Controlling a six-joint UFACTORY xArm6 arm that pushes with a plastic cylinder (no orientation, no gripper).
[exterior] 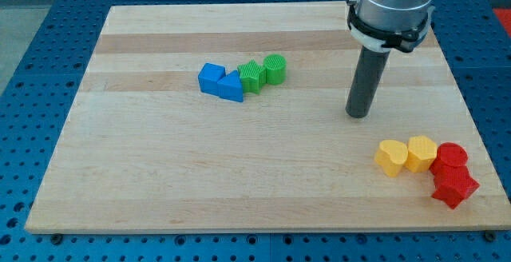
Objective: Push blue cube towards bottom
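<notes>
Camera view shows a wooden tabletop [160, 182] lying on a blue perforated base [32, 94], and it takes most of the picture. Next in size is the arm's grey housing [393, 10] at the view's top right, from which the dark rod [366, 82] goes down. This rig has no fingers, so there is nothing to open or close; my tip [357, 115] stands on the tabletop, free of every block.

The task's thing, the blue cube [211, 78], sits in the upper middle of the tabletop, well apart from my tip and toward the view's left. It is touching a blue triangular block [231, 88] on its right. Just beside that one stand a green block [252, 76] and a green cylinder [275, 69], so the four make one short row.

At the view's bottom right a second group lies near the edge: a yellow block [390, 157], a yellow block with a heart-like top [421, 152], a red cylinder [451, 155] and a red block [455, 187].

I judge that my tip must first go above the cube, toward the view's top, because only from there a push sends it downward. The touching blue neighbour may be dragged along.
</notes>
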